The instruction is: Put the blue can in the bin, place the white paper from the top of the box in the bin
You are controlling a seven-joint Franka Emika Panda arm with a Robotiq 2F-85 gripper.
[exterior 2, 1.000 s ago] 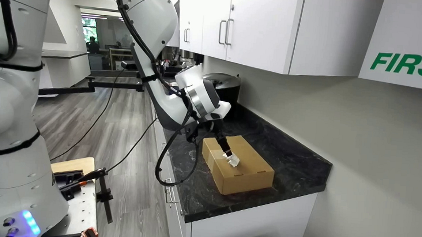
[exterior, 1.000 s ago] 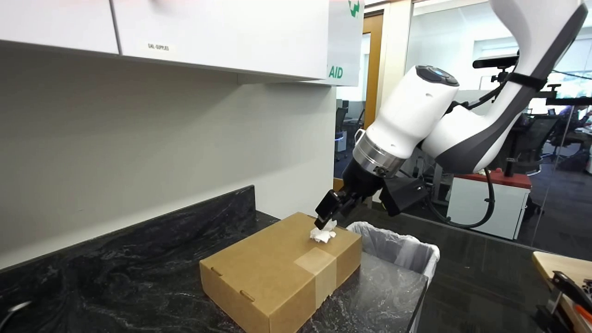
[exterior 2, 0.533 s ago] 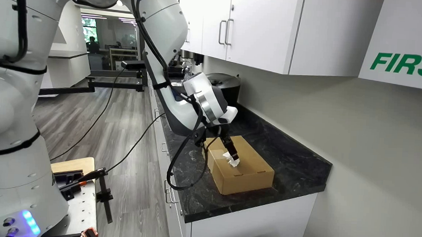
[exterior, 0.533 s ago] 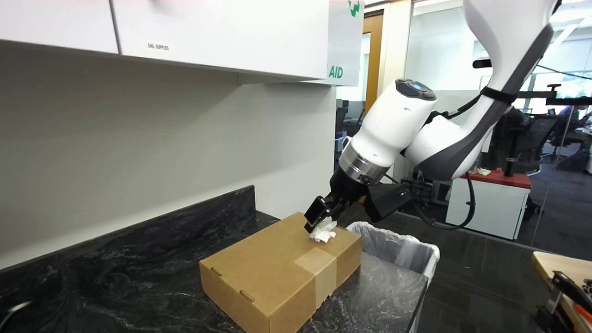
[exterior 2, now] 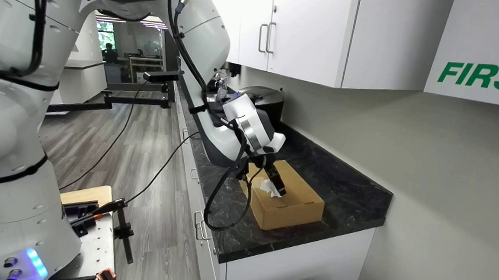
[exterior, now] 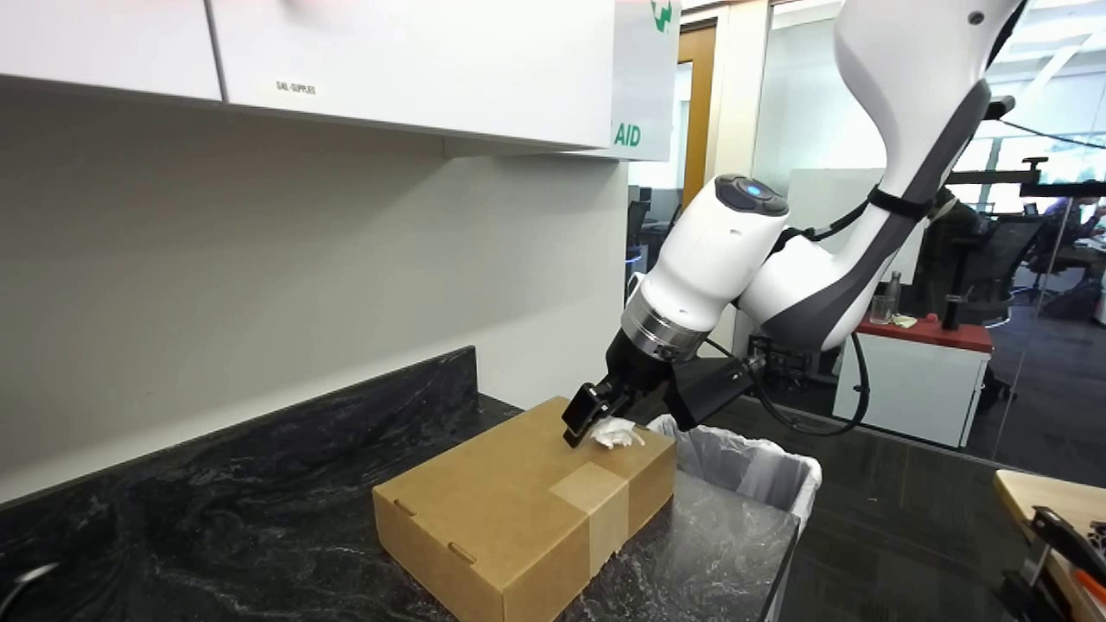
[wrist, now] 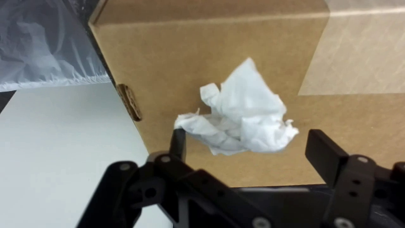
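White cabinets (exterior: 415,69) overhang a plain grey wall (exterior: 302,242), and below them runs a black desk (exterior: 216,536) veined in pale grey, with a raised lip along the wall. Farther along it, in an exterior view, stands a dark round vessel (exterior 2: 273,110). A black cable (exterior 2: 218,229) loops down from the arm (exterior 2: 212,42) and crosses in front of the desk's edge. The desk's corner hides the lower part of the bin (exterior: 743,466), whose translucent liner (wrist: 38,47) is crinkled and puckered at the rim. The box (exterior: 484,501) is plain brown cardboard, flat and rectangular; a slot (wrist: 129,103) at one end bares its corrugated edge, and a paler, faintly mottled strip of tape (wrist: 360,50) folds over one side. On its top, near the end beside the bin, lies the white paper (wrist: 253,117): a thin, tissue-like wad, creased and twisted, one flap drawn to a point and grey shadow in its folds. The fingers (wrist: 326,158) stand wide apart, one on either side of the paper in the wrist view; one tip meets its edge there, though actual contact cannot be told.
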